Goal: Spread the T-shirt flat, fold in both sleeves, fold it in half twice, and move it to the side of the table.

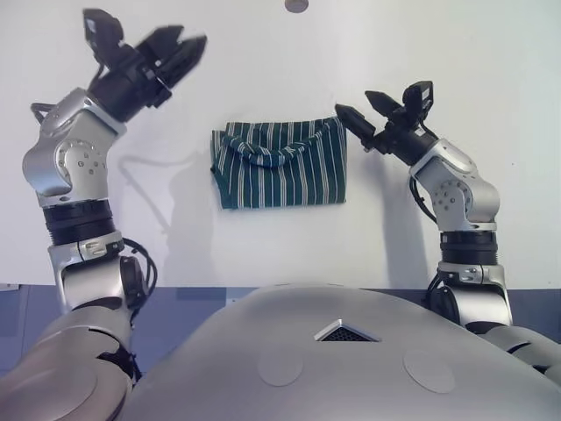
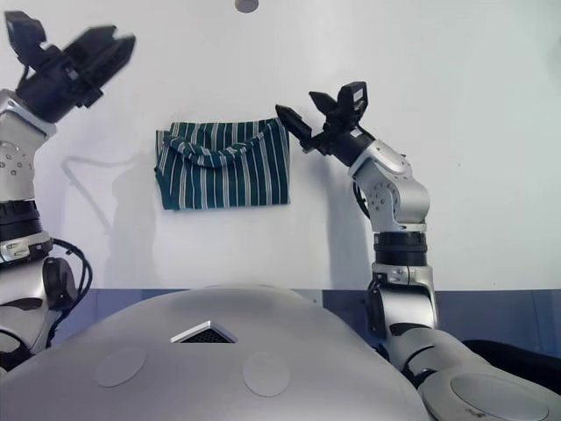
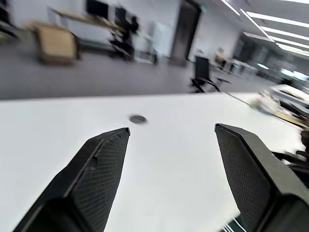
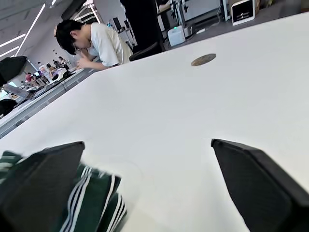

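T-shirt [image 1: 280, 165] sits mid-table, green with white stripes, folded down to a compact packet, collar opening on top toward the far edge. Packet is a bit wider than deep, so the long axis runs left-right. It lies flat on the white table [image 1: 491, 53], not yet at either side. Round grommet [image 1: 296, 5] sits at the far edge, well apart from it.

Right gripper [image 1: 353, 103] is the nearer one. It hovers just beside the packet's far right corner, jaws spread wide, nothing held. Whether the lower fingertip touches the corner or is just off it, can't tell from the head views. From this gripper the shirt lies to the left and slightly near. Right wrist view agrees: striped cloth by one finger, bare table between the two.

Left gripper [image 1: 187, 44] is raised, left of and farther than the packet, well apart from it, jaws partly open, empty. Left wrist view catches a sliver of striped cloth beside one finger.

Judgement: the top layer still sags short of the far edge at the left, and needs straightening before shifting the packet to the table side. The right gripper is at the right-hand short edge, so a pinch there and a drag rightward along the long axis looks the shortest route afterwards. The left arm would need to come down and in first. Risk: grabbing only the top layer at the corner could peel the fold open.
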